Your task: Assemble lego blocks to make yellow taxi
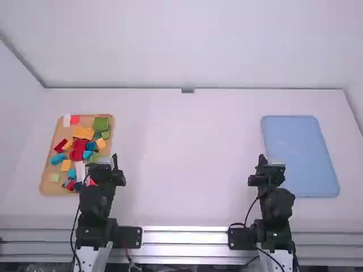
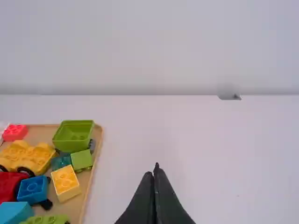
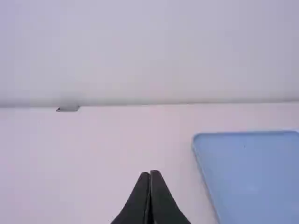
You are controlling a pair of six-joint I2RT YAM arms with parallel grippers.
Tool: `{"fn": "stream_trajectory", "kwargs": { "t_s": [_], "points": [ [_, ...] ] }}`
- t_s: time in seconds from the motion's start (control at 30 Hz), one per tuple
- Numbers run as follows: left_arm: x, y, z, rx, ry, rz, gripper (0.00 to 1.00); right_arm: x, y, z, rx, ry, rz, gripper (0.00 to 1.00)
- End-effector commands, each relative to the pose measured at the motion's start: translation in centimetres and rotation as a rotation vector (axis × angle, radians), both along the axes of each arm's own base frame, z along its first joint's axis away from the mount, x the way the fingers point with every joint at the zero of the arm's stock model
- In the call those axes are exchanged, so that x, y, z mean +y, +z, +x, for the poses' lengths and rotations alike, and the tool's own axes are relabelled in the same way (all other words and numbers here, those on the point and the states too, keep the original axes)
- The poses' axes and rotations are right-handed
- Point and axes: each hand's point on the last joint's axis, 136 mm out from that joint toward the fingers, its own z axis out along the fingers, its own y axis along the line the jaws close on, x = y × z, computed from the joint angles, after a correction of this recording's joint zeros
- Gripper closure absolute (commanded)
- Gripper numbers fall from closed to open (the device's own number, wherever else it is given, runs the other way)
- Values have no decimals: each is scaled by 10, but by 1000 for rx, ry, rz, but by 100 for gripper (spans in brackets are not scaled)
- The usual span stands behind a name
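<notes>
My left gripper (image 1: 115, 158) is beside the near right part of a wooden tray of blocks; in the left wrist view the left gripper (image 2: 155, 169) is shut with nothing between its fingers. The tray holds a yellow wheeled base (image 1: 84, 133), which is the yellow car base (image 2: 29, 156) in the left wrist view, and a yellow block (image 2: 65, 182). Red, blue and green pieces lie around them. My right gripper (image 1: 262, 159) is just left of a blue tray; the right gripper (image 3: 150, 175) is shut in the right wrist view, also holding nothing.
The wooden tray (image 1: 47, 170) stands at the left of the white table (image 1: 187, 158). The flat blue tray (image 1: 300, 153) lies at the right. A tall wall runs along the table's far edge, with a small grey fitting (image 1: 188, 90) at its middle.
</notes>
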Motion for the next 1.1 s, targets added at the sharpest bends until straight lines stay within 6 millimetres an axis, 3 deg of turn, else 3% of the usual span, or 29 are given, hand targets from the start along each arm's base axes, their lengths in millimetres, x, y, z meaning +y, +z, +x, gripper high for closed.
{"fn": "stream_trajectory", "kwargs": {
  "t_s": [0.0, 0.43, 0.73, 1.07],
  "points": [
    [0, 0, 0, 0, 0, 0, 100, 0, 0, 0, 0, -1, 2, 100],
    [1, 14, -1, 24, 7, -12, 93, 12, 19, 1, 28, 63, -33, 93],
    [12, 31, 1, 104, 79, -70, 81, 37, 71, 13, 85, 171, -92, 81],
    [32, 53, 9, 223, 178, -171, 63, 90, 131, 52, 133, 372, -195, 63]
  ]
}}
